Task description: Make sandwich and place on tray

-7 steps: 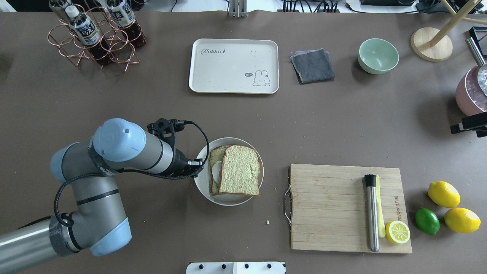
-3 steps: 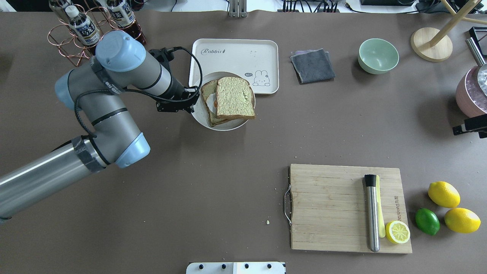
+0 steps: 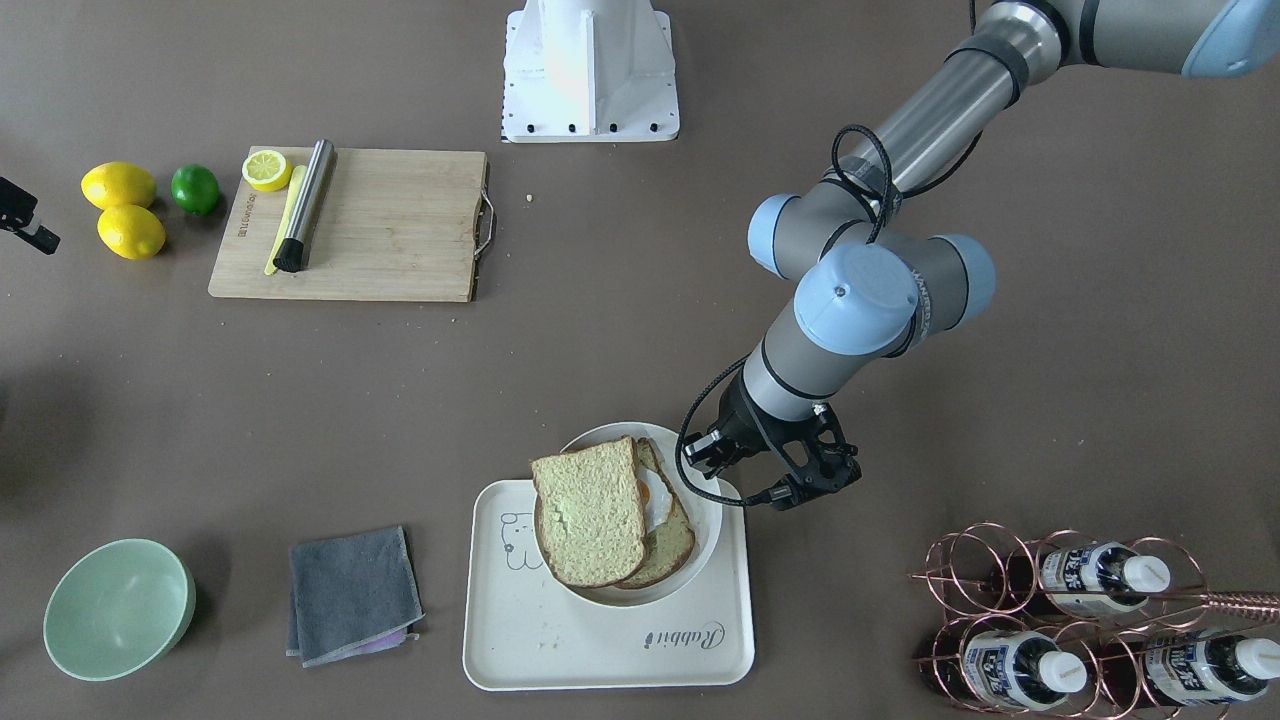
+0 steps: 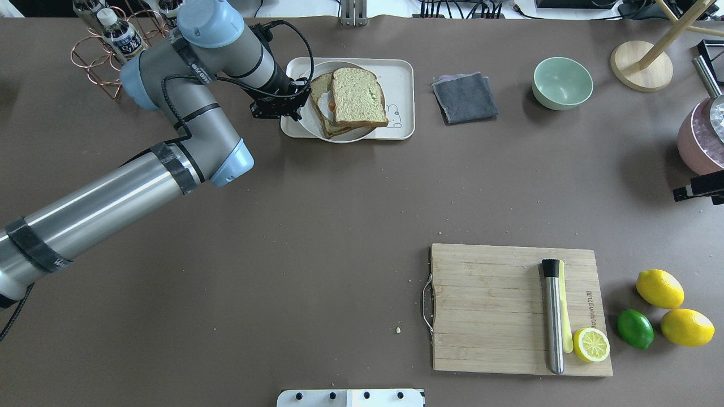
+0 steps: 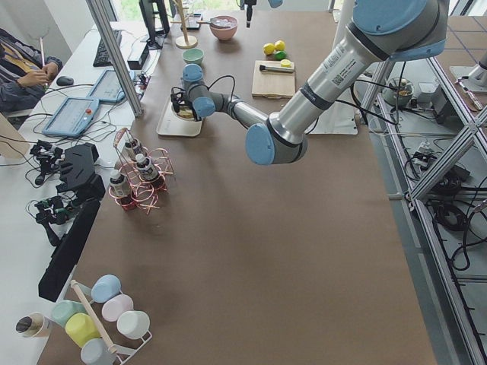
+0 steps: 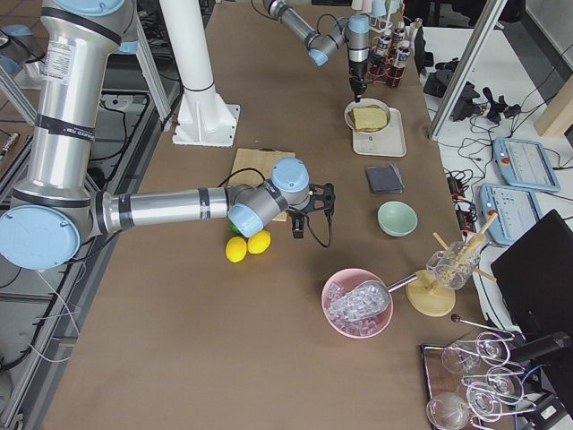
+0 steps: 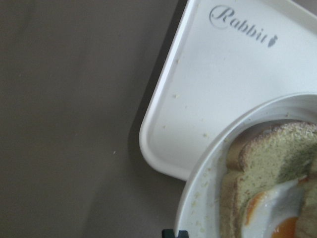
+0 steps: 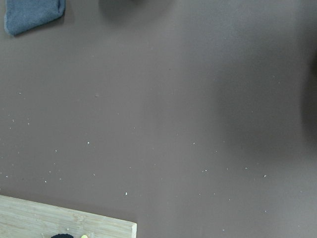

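The sandwich [image 4: 359, 97] has two brown-crusted bread slices set askew, with a white fried egg [image 4: 327, 105] with an orange yolk showing between them. It lies on a round white plate [image 4: 345, 138]. My left gripper [image 4: 300, 104] is shut on the plate's left rim and holds it over the left part of the cream tray [image 4: 404, 73]; the plate overhangs the tray's near edge. The front view shows the same plate [image 3: 620, 428], sandwich [image 3: 590, 510] and tray [image 3: 600, 640]. The left wrist view shows the tray corner [image 7: 223, 79] under the plate [image 7: 208, 188]. My right gripper [image 4: 698, 189] is at the right edge; it is open.
A wire rack of bottles [image 4: 113, 51] stands close behind my left arm. A grey cloth [image 4: 465, 97] and a green bowl [image 4: 561, 83] lie right of the tray. A wooden cutting board [image 4: 492, 308] with a metal muddler [image 4: 552, 316] and half a lemon [image 4: 591, 345] is at near right.
My left arm has carried the plate with the sandwich from the near middle of the table away from the robot, to over the tray. The right arm has not moved.
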`<state>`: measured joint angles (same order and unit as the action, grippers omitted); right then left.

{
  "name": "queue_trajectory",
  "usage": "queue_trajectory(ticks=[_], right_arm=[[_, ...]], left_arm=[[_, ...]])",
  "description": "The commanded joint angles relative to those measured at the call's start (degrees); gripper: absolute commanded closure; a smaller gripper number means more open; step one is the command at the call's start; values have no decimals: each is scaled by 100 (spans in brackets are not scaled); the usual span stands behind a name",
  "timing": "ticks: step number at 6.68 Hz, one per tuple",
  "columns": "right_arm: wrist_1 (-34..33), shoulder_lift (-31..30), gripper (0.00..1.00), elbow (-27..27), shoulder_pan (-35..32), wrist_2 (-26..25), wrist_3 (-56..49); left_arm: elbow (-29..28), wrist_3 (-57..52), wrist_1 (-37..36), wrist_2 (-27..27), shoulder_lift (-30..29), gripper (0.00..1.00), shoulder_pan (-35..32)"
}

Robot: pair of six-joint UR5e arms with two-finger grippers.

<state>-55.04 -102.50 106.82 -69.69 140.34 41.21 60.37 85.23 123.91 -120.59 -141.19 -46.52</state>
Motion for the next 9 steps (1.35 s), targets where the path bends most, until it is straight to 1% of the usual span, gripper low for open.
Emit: queue_trajectory(ticks=[1,2,3,4,5,6,7,8,9], right_arm=[[-16,28,0,-12,8,-6,1],[-16,20,0,-12,-1,2,-8],[-7,-15,0,14,-9,2,1],[-7,-24,0,14,-18,2,1],[-7,-33,0,23,-36,2,-8],[11,-103,0,23,-53,-6,-8],[-15,-86,0,23,-114,-6,-17],[-16,-103,0,-12,-98,-67,-25],[-24,-156,0,-21,-141,-68,-165]], left_arm=[[-710,196,414,105,-366,100,-41],[-929,179,632,201,-401,21,-59],[-939,153,686,211,-384,2,-85],[-792,126,678,168,-340,2,-129],[-59,-13,608,141,191,2,-147],[679,-606,225,-164,736,2,-234],[1443,-1160,-667,-463,1142,2,-391],[2138,-1993,-1441,-466,1520,2,-549],[2911,-3210,-2658,-474,1811,2,-890]])
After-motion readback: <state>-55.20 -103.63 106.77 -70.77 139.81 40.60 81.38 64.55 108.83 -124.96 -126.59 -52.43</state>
